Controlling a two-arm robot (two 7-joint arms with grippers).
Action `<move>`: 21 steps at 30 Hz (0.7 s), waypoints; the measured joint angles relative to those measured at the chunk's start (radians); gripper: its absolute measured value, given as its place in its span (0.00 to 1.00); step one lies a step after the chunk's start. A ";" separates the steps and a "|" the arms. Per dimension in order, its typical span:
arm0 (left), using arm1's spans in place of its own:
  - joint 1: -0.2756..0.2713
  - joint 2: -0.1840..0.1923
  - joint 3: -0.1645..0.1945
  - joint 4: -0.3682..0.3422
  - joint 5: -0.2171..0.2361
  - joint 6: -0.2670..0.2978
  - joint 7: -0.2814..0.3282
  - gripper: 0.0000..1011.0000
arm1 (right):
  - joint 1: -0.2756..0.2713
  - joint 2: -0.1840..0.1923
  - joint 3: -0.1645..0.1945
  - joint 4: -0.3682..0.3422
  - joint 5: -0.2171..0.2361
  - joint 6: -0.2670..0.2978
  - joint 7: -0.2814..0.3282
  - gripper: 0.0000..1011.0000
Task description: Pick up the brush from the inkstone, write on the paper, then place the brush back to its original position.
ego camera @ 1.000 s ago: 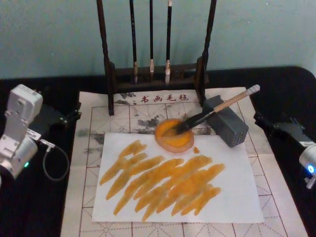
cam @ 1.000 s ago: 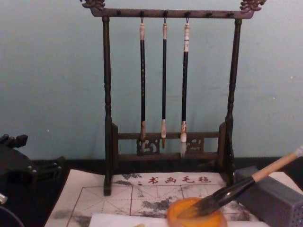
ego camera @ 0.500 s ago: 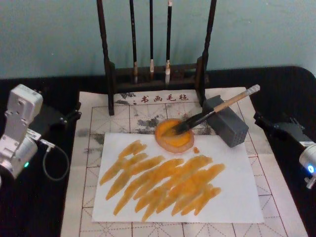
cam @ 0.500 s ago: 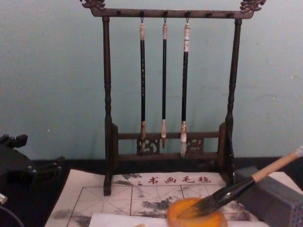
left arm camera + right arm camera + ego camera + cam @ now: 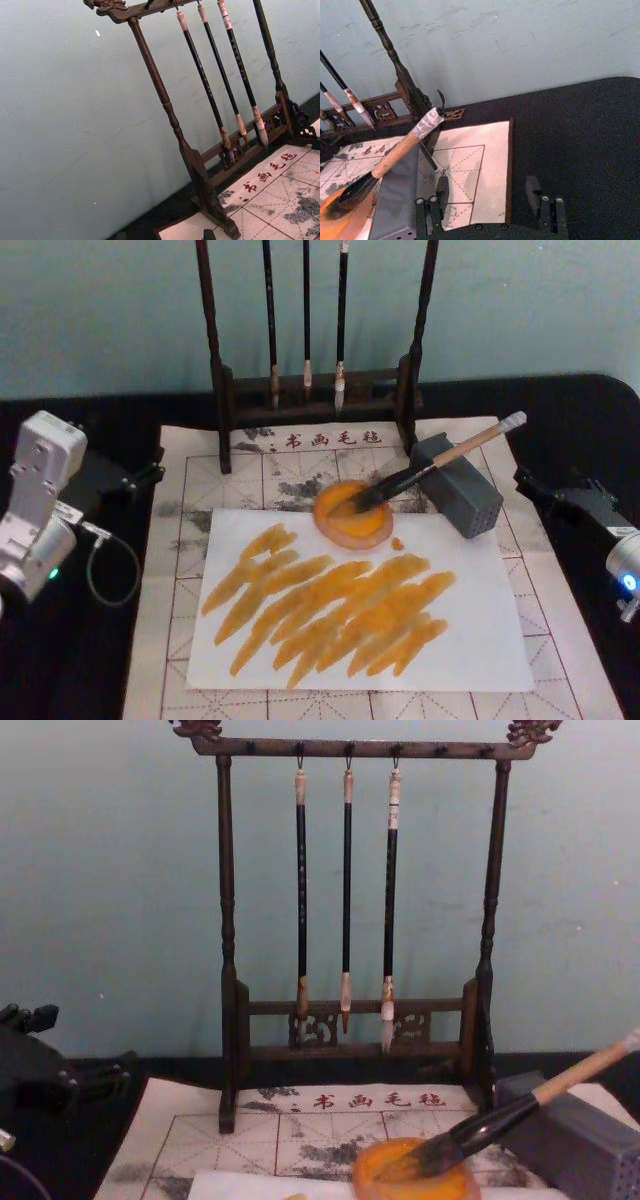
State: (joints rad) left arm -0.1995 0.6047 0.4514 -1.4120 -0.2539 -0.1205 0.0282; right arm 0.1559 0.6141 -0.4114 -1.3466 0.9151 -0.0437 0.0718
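The brush (image 5: pixel 432 465) lies free, its dark bristles in the orange inkstone (image 5: pixel 351 518) and its tan handle leaning on the grey block (image 5: pixel 458 487). In the chest view the brush (image 5: pixel 520 1108) slants up to the right from the inkstone (image 5: pixel 412 1176). The white paper (image 5: pixel 470 630) lies in front of the dish, covered with orange strokes. My right gripper (image 5: pixel 545 492) rests on the black table to the right of the block. In the right wrist view it (image 5: pixel 487 194) is open and empty, with the brush handle (image 5: pixel 400 149) ahead of it. My left gripper (image 5: pixel 135 478) is parked at the mat's left edge.
A dark wooden rack (image 5: pixel 222 390) with three slim hanging brushes (image 5: pixel 347 900) stands behind the gridded mat (image 5: pixel 165 640). A small orange spot (image 5: pixel 397 543) marks the paper beside the dish. A grey cable (image 5: pixel 105 570) loops by the left arm.
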 joint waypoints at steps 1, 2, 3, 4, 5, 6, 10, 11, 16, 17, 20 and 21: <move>0.000 0.000 0.000 0.000 0.000 0.000 0.000 0.99 | 0.000 0.000 0.000 0.000 0.000 0.000 0.000 0.99; 0.000 0.000 0.000 0.000 0.000 0.000 0.000 0.99 | 0.000 0.000 0.000 0.000 0.000 0.000 0.000 0.99; 0.000 0.000 0.000 0.000 0.000 0.000 0.000 0.99 | 0.000 0.000 0.000 0.000 0.000 0.000 0.000 0.99; 0.000 0.000 0.000 0.000 0.000 0.000 0.000 0.99 | 0.000 0.000 0.000 0.000 0.000 0.000 0.000 0.99; 0.000 0.000 0.000 0.000 0.000 0.000 0.000 0.99 | 0.000 0.000 0.000 0.000 0.000 0.000 0.000 0.99; 0.000 0.000 0.000 0.000 0.000 0.000 0.000 0.99 | 0.000 0.000 0.000 0.000 0.000 0.000 0.000 0.99; 0.000 0.000 0.000 0.000 0.000 0.000 0.000 0.99 | 0.000 0.000 0.000 0.000 0.000 0.000 0.000 0.99; 0.000 0.000 0.000 0.000 0.000 0.000 0.000 0.99 | 0.000 0.000 0.000 0.000 0.000 0.000 0.000 0.99; 0.000 0.000 0.000 0.000 0.000 0.000 0.000 0.99 | 0.000 0.000 0.000 0.000 0.000 0.000 0.000 0.99; 0.000 0.000 0.000 0.000 0.000 0.000 0.000 0.99 | 0.000 0.000 0.000 0.000 0.000 0.000 0.000 0.99; 0.000 0.000 0.000 0.000 0.000 0.000 0.000 0.99 | 0.000 0.000 0.000 0.000 0.000 0.000 0.000 0.99; 0.000 0.000 0.000 0.000 0.000 0.000 0.000 0.99 | 0.000 0.000 0.000 0.000 0.000 0.000 0.000 0.99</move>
State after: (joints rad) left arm -0.1995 0.6047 0.4514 -1.4119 -0.2539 -0.1205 0.0283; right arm 0.1559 0.6141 -0.4115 -1.3466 0.9151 -0.0437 0.0718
